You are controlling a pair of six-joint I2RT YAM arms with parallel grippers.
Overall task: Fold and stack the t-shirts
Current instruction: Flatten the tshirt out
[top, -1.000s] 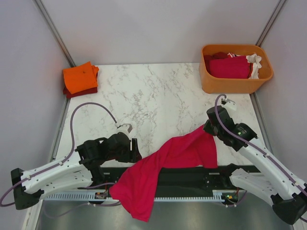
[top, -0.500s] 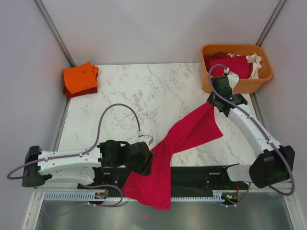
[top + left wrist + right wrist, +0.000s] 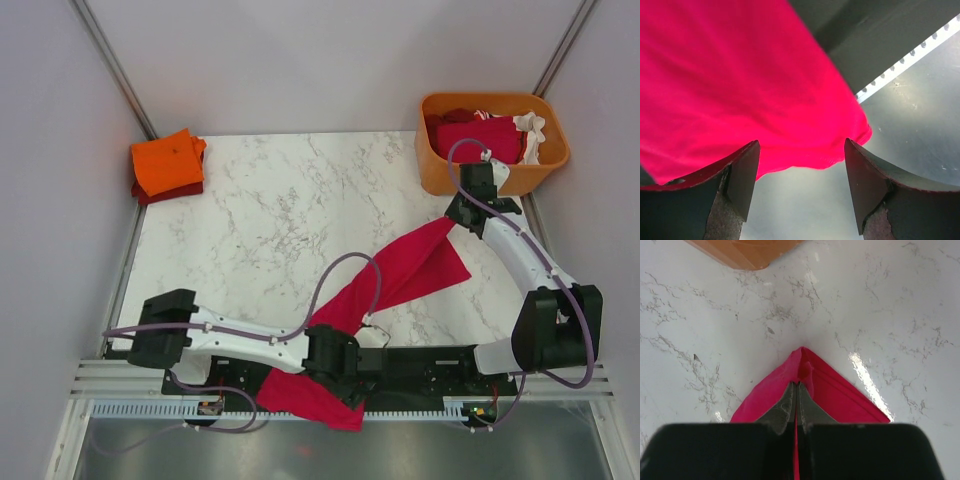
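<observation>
A crimson-pink t-shirt (image 3: pixel 400 275) lies stretched diagonally from the table's right side down over the near edge. My right gripper (image 3: pixel 799 383) is shut on its far corner, just in front of the tub. In the top view the right gripper (image 3: pixel 455 215) sits at the upper end of the cloth. My left gripper (image 3: pixel 801 142) is open, with the shirt's hanging hem (image 3: pixel 805 160) just beyond its fingertips and nothing between them. The left wrist (image 3: pixel 335 360) is low at the near edge, on the shirt's lower part. A folded orange t-shirt (image 3: pixel 167 160) lies on a dark red one (image 3: pixel 160 192) at the far left corner.
An orange plastic tub (image 3: pixel 480 175) at the far right holds red (image 3: pixel 475 140) and white (image 3: pixel 530 130) cloth. The black base bar (image 3: pixel 440 365) and a perforated rail (image 3: pixel 910 57) run along the near edge. Grey walls stand close on both sides.
My left arm has swung right along the near edge to the shirt's hanging end and its jaws have widened. The right gripper has carried the shirt corner farther back toward the tub.
</observation>
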